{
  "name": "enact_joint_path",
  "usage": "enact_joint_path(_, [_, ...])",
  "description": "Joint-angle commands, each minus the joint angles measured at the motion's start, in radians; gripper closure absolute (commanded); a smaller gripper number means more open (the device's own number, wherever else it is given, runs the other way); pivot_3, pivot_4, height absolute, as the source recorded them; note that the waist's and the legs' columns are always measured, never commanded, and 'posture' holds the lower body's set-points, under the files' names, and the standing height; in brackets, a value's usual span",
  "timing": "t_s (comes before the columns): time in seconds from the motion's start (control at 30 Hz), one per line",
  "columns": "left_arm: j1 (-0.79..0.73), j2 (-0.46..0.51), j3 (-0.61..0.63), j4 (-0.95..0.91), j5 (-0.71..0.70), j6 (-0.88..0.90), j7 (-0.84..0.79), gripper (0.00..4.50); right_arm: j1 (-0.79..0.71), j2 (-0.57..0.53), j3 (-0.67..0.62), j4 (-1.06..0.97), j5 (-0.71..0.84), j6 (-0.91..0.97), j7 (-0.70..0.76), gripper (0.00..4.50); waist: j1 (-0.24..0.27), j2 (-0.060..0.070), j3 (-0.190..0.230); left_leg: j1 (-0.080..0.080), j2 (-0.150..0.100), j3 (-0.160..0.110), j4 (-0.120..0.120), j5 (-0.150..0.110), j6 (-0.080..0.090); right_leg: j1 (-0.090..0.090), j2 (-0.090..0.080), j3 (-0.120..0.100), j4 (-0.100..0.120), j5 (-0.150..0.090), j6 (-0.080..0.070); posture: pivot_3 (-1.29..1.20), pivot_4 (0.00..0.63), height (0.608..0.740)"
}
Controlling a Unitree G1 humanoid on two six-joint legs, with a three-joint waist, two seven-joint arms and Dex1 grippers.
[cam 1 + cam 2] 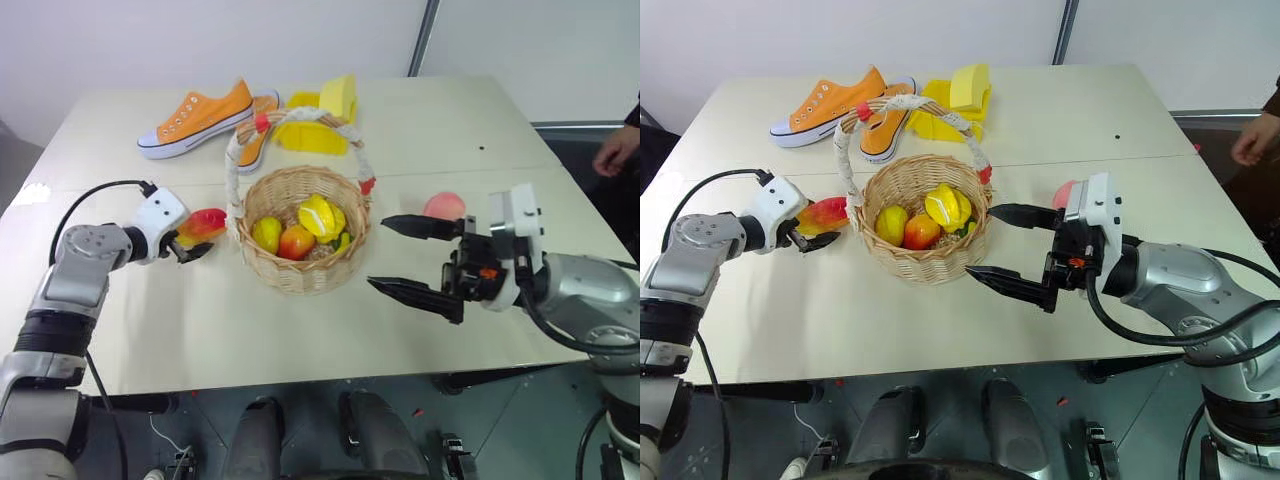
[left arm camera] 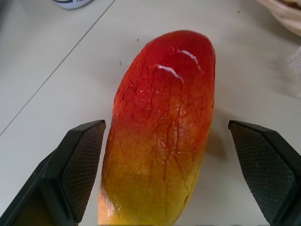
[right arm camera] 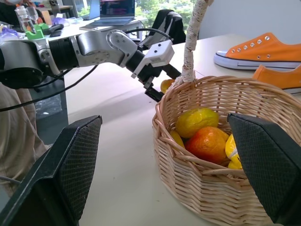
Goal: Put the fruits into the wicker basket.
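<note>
Three or four fruits lie in the wicker basket (image 1: 300, 235); one peach (image 1: 444, 206) sits on the table (image 1: 250, 330). One mango (image 2: 160, 132) lies beside the basket, red end away from the left gripper (image 1: 190, 248), whose fingers stand wide around it. Right gripper (image 1: 405, 258) fingers wide, empty

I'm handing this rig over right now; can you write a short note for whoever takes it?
Left gripper: jaws open around the mango on the table, beside the wicker basket; not gripped yet.
Right gripper: jaws open, empty, held on the basket's other side.
Done: several fruits already lie in the basket, yellow and red-orange pieces.
Left: close on the mango and drop it in; then fetch the peach, on the table behind the right gripper.
</note>
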Motion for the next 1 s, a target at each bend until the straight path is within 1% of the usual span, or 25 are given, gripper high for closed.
enact_joint_path(0.03, [-0.025, -0.007, 0.012, 0.020, 0.019, -0.051, 0.011, 0.78, -0.022, 0.017, 0.003, -0.017, -0.007, -0.034, -0.003, 0.00, -0.001, 0.000, 0.000, 0.000, 0.000, 0.000, 0.000, 0.000, 0.000, 0.000, 0.000, 0.000, 0.000, 0.000, 0.000, 0.00, 0.150, 0.740])
enact_joint_path(0.13, [-0.020, -0.009, 0.028, 0.023, 0.020, -0.058, 0.017, 2.27, -0.030, 0.022, 0.010, -0.012, -0.017, -0.043, -0.003, 0.00, 0.001, 0.000, 0.000, 0.000, 0.000, 0.000, 0.000, 0.000, 0.000, 0.000, 0.000, 0.000, 0.000, 0.000, 0.000, 0.00, 0.150, 0.740])
enact_joint_path(0.17, [-0.015, -0.006, 0.037, 0.019, 0.018, -0.058, 0.021, 2.55, -0.031, 0.023, 0.012, -0.012, -0.021, -0.046, -0.003, 0.00, 0.001, 0.000, 0.000, 0.000, 0.000, 0.000, 0.000, 0.000, 0.000, 0.000, 0.000, 0.000, 0.000, 0.000, 0.000, 0.00, 0.150, 0.740])
enact_joint_path(0.27, [0.012, 0.005, 0.092, -0.016, -0.022, -0.044, 0.016, 2.55, -0.031, 0.023, 0.019, -0.008, -0.035, -0.056, 0.003, 0.00, -0.001, 0.000, 0.000, 0.000, 0.000, 0.000, 0.000, 0.000, 0.000, 0.000, 0.000, 0.000, 0.001, 0.000, 0.000, 0.00, 0.150, 0.740])
enact_joint_path(0.33, [0.081, 0.031, 0.180, -0.093, -0.091, -0.025, -0.014, 2.55, -0.029, 0.022, 0.019, -0.008, -0.045, -0.061, 0.007, 0.00, -0.005, 0.000, 0.000, 0.000, 0.000, 0.000, 0.000, 0.000, 0.000, 0.000, 0.000, 0.000, 0.001, 0.000, 0.000, 0.00, 0.150, 0.740])
enact_joint_path(0.4, [0.175, 0.053, 0.316, -0.202, -0.214, 0.022, -0.067, 2.55, -0.026, 0.017, 0.013, -0.003, -0.051, -0.066, 0.012, 0.00, -0.009, 0.000, 0.000, 0.000, 0.001, 0.000, 0.000, 0.000, 0.000, 0.000, 0.000, 0.000, 0.001, 0.000, 0.001, 0.00, 0.150, 0.740])
enact_joint_path(0.47, [0.284, 0.065, 0.455, -0.381, -0.386, 0.142, -0.134, 2.55, -0.018, 0.007, 0.002, 0.010, -0.059, -0.073, 0.024, 0.00, -0.007, 0.000, 0.000, 0.000, 0.003, 0.001, 0.000, 0.000, 0.000, -0.002, 0.000, 0.000, 0.001, 0.001, 0.001, 0.00, 0.150, 0.740])
enact_joint_path(0.5, [0.329, 0.071, 0.499, -0.468, -0.457, 0.202, -0.157, 2.55, -0.015, 0.002, -0.003, 0.019, -0.064, -0.078, 0.032, 0.00, -0.006, -0.001, 0.000, 0.000, 0.003, 0.001, 0.000, 0.000, 0.001, -0.001, 0.000, 0.000, 0.001, 0.000, 0.001, 0.00, 0.150, 0.740])
enact_joint_path(0.57, [0.400, 0.088, 0.536, -0.651, -0.582, 0.321, -0.171, 2.55, -0.016, -0.008, -0.007, 0.052, -0.084, -0.089, 0.051, 0.00, 0.003, -0.001, 0.000, 0.000, 0.003, 0.000, 0.000, 0.000, 0.001, -0.001, -0.001, 0.000, 0.002, 0.000, 0.001, 0.00, 0.150, 0.740])
enact_joint_path(0.63, [0.420, 0.095, 0.531, -0.782, -0.658, 0.405, -0.140, 2.55, -0.021, -0.013, -0.005, 0.091, -0.110, -0.102, 0.070, 0.00, 0.020, -0.001, 0.000, 0.000, 0.002, 0.000, 0.001, 0.000, 0.000, 0.000, -0.002, -0.001, 0.001, -0.002, -0.002, 0.00, 0.150, 0.740])
enact_joint_path(0.67, [0.408, 0.089, 0.515, -0.825, -0.684, 0.437, -0.111, 2.55, -0.023, -0.013, -0.002, 0.106, -0.122, -0.108, 0.079, 0.00, 0.025, -0.001, 0.000, 0.001, 0.001, 0.001, 0.001, 0.000, 0.000, 0.001, -0.003, -0.001, 0.001, -0.002, -0.003, 0.00, 0.150, 0.740])
enact_joint_path(0.7, [0.378, 0.072, 0.477, -0.874, -0.703, 0.462, -0.073, 2.55, -0.025, -0.012, 0.001, 0.126, -0.134, -0.114, 0.084, 0.00, 0.028, -0.001, 0.000, 0.001, 0.001, 0.001, 0.002, 0.000, 0.000, 0.002, -0.004, -0.001, 0.001, -0.002, -0.003, 0.00, 0.150, 0.740])
enact_joint_path(0.77, [0.278, 0.003, 0.353, -0.941, -0.699, 0.503, 0.029, 2.55, -0.024, -0.008, 0.006, 0.166, -0.166, -0.128, 0.092, 0.00, 0.032, -0.001, 0.000, 0.001, 0.000, 0.002, 0.003, 0.000, 0.000, 0.004, -0.004, -0.001, 0.000, -0.004, 0.000, 0.00, 0.150, 0.740])
enact_joint_path(0.83, [0.184, -0.076, 0.225, -0.939, -0.624, 0.500, 0.108, 2.55, -0.017, -0.001, 0.003, 0.190, -0.188, -0.139, 0.091, 0.00, 0.033, -0.001, 0.000, 0.001, -0.001, 0.002, 0.004, 0.000, 0.000, 0.005, -0.004, 0.000, -0.001, -0.004, 0.000, 0.00, 0.150, 0.740])
enact_joint_path(0.87, [0.157, -0.100, 0.186, -0.929, -0.595, 0.497, 0.132, 2.55, -0.014, 0.002, 0.002, 0.194, -0.194, -0.142, 0.091, 0.00, 0.030, -0.001, 0.000, 0.001, -0.002, 0.002, 0.005, 0.000, 0.000, 0.006, -0.004, 0.000, -0.001, -0.002, 0.000, 0.00, 0.150, 0.740])
enact_joint_path(0.9, [0.121, -0.147, 0.146, -0.899, -0.562, 0.485, 0.169, 2.55, -0.011, 0.006, -0.002, 0.194, -0.198, -0.143, 0.086, 0.00, 0.026, -0.001, 0.000, 0.000, -0.002, 0.003, 0.005, 0.000, 0.000, 0.006, -0.003, 0.001, -0.001, -0.001, -0.001, 0.00, 0.150, 0.740])
enact_joint_path(0.93, [0.096, -0.178, 0.119, -0.874, -0.540, 0.481, 0.200, 2.55, -0.009, 0.010, -0.005, 0.192, -0.200, -0.143, 0.079, 0.00, 0.022, -0.001, 0.000, 0.000, -0.002, 0.003, 0.005, 0.000, 0.000, 0.005, -0.002, 0.002, -0.002, 0.000, 0.004, 0.00, 0.150, 0.740])
enact_joint_path(1.0, [0.068, -0.210, 0.063, -0.840, -0.482, 0.451, 0.216, 1.53, -0.004, 0.020, -0.015, 0.187, -0.203, -0.141, 0.059, 0.00, 0.018, -0.001, 0.000, 0.000, -0.001, 0.004, 0.003, 0.000, 0.000, 0.004, 0.000, 0.003, -0.001, 0.001, 0.007, 0.00, 0.150, 0.740])
